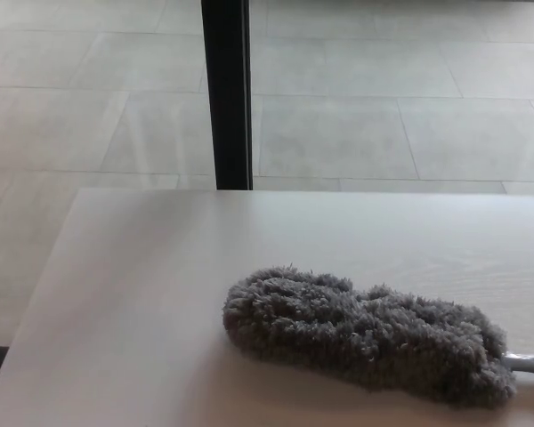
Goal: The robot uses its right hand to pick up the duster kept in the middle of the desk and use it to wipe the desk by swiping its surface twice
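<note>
Head view: only cam given; looks down on desk & floor beyond.
Step in hand: judged pre-grasp, pick-up not yet begun; duster lies untouched on desk, no swipe under way.
Duster (369, 338): grey fluffy head, lying flat on desk, lower-right of centre in pic, long axis running left-to-right w/ slight downward slant to the right.
Handle (529, 362): pale grey stub exits the head's right end, touching desk, runs off pic's right edge; rest of it is out of frame.
Desk (142, 302): pale wood-look top, far edge across mid pic, left edge slanting down to bottom-left corner.
Right hand: not in frame; can't tell if released, clenched or grasping anything. Nothing touches the duster here.
Left hand: not in frame either; state unknown.
Next move calls for: right hand to come in from pic's right, fingers apart, and close round the handle rather than the fluffy head; handle points toward that side, so approach looks direct.
After that (judgement): lift a little, keep head flat on desk, swipe twice over the bare top to the left & ahead.
Risk: handle is thin & low on the desk, thick fingers may push it instead of closing on it.
Post (227, 93): dark upright beyond desk's far edge, well apart from duster.
Floor (383, 89): pale large tiles behind.
</note>
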